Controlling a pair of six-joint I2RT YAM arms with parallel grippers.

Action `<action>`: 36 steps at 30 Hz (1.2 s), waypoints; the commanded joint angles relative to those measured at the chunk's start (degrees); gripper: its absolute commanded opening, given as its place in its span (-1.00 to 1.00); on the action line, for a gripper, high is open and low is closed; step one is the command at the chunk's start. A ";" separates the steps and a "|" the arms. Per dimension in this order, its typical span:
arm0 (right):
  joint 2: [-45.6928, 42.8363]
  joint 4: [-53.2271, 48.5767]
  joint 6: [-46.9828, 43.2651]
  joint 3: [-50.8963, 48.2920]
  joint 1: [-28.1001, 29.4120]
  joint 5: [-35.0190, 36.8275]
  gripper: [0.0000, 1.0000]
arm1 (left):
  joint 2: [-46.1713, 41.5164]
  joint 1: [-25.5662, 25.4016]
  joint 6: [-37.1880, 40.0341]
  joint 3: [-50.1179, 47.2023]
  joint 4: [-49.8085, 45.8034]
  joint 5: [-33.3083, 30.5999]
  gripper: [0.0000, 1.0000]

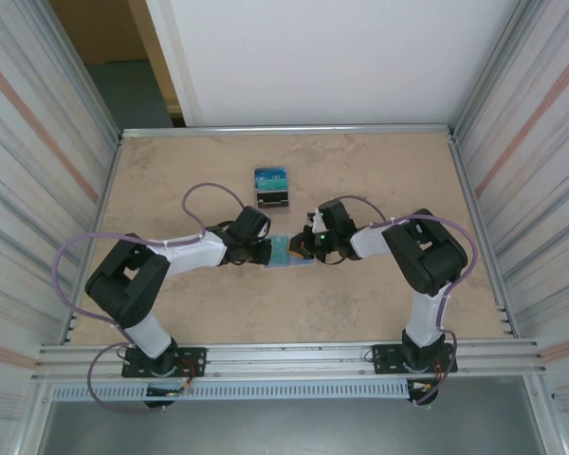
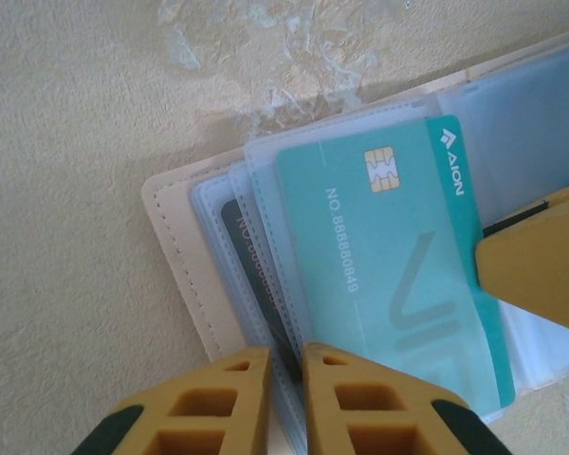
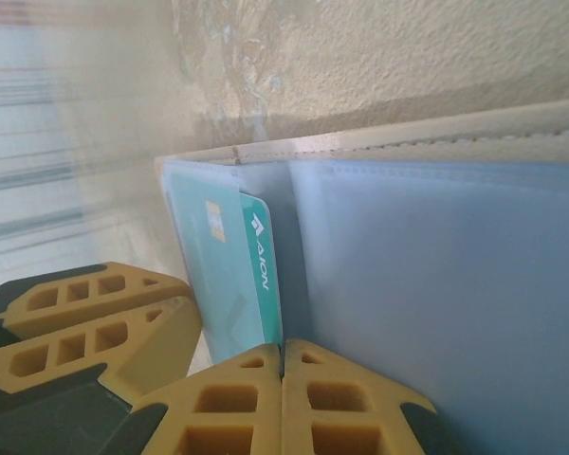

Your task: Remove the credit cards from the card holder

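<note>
Over table (image 1: pixel 389 180), left gripper (image 1: pixel 268 251) and right gripper (image 1: pixel 302 248) point inward, flanking card holder (image 1: pixel 283 252).

1 card holder (image 2: pixel 175 251); 2 cards in it: teal card (image 2: pixel 389 275), dark card (image 2: pixel 235 232); credit cards (image 1: pixel 271 188) piled loose apart: at least 2.

Right gripper (image 3: pixel 283 365) fingers pressed flat together, tips at the right edge of teal card (image 3: pixel 237 294). The card sits in a clear sleeve of the open card holder (image 3: pixel 408 137). Left gripper (image 3: pixel 185 301) is nearly closed at the holder's left edge.
</note>
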 commanded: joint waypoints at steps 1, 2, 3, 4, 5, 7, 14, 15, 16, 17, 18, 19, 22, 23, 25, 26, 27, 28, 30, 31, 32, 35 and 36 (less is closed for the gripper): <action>-1.83 -5.18 -2.66 0.30 -0.85 2.19 -1.00 | 0.43 -0.57 0.85 0.67 -3.33 -1.20 -0.67; -2.25 -6.08 -3.19 0.43 -0.99 2.57 -1.00 | 0.39 -0.55 0.89 0.70 -3.28 -1.15 -0.68; -2.55 -7.16 -3.84 0.71 -1.14 3.11 -1.00 | 0.48 -0.59 0.88 0.70 -3.37 -1.23 -0.68; -2.67 -7.97 -4.33 0.91 -1.18 3.52 -1.00 | 0.47 -0.55 0.89 0.69 -3.35 -1.25 -0.68; -2.97 -9.13 -4.81 1.26 -1.25 3.81 -1.00 | 0.51 -0.59 0.92 0.69 -3.35 -1.33 -0.69; -3.20 -10.51 -5.50 1.64 -1.44 4.39 -1.00 | 0.51 -0.55 0.89 0.65 -3.48 -1.49 -0.69; -4.66 -14.18 -7.21 2.43 -2.13 6.03 -1.00 | -0.35 -0.54 1.80 0.93 -3.94 -2.16 -0.70; -4.88 -14.98 -7.54 2.67 -2.15 6.42 -1.00 | -0.61 -0.53 1.94 0.95 -4.08 -2.27 -0.70; -5.12 -15.53 -7.82 2.69 -2.23 6.64 -1.00 | -0.84 -0.46 2.27 1.18 -4.27 -2.54 -0.70; -5.39 -16.28 -8.10 2.84 -2.31 6.92 -1.00 | -1.08 -0.46 2.62 1.37 -4.61 -2.68 -0.70; -5.65 -16.94 -8.35 3.04 -2.41 7.09 -1.00 | -1.40 -0.46 2.90 1.65 -4.81 -2.75 -0.69; -5.81 -17.48 -8.67 3.17 -2.50 7.19 -1.00 | -1.71 -0.43 3.20 1.81 -5.03 -2.91 -0.68; -6.19 -19.09 -9.54 3.88 -2.59 7.57 -1.00 | -2.90 -0.47 3.73 2.42 -5.42 -2.91 -0.63; -6.22 -19.45 -9.71 4.09 -2.59 7.66 -1.00 | -3.39 -0.55 3.92 2.64 -5.43 -2.67 -0.61; -6.32 -20.03 -9.94 4.45 -2.59 7.72 -1.00 | -4.08 -0.54 4.14 3.12 -5.49 -1.89 -0.60; -6.35 -20.15 -10.08 4.60 -2.68 7.82 -1.00 | -4.31 -0.60 4.23 3.38 -5.36 -1.55 -0.59; -6.36 -20.34 -10.09 4.68 -2.66 7.80 -1.00 | -4.41 -0.68 4.40 3.73 -5.41 -1.31 -0.59; -6.36 -20.49 -10.15 4.80 -2.63 7.82 -1.00 | -4.41 -0.80 4.57 4.08 -5.40 -0.99 -0.59; -6.53 -20.90 -10.31 4.87 -2.69 8.06 -1.00 | -4.02 -1.28 5.06 4.98 -5.19 -0.67 -0.59; -6.59 -20.91 -10.32 4.82 -2.82 8.05 -1.00 | -3.58 -1.64 5.40 5.46 -5.06 -0.53 -0.59; -6.63 -20.97 -10.39 4.84 -2.77 8.08 -1.00 | -2.91 -2.01 5.78 6.12 -4.89 -0.37 -0.59; -6.54 -20.89 -10.45 4.89 -2.74 7.80 -1.00 | -0.16 -3.20 6.98 8.32 -4.58 -0.32 -0.60; -6.46 -20.83 -10.44 4.96 -2.76 7.77 -1.00 | 0.78 -3.52 7.30 8.94 -4.41 -0.21 -0.60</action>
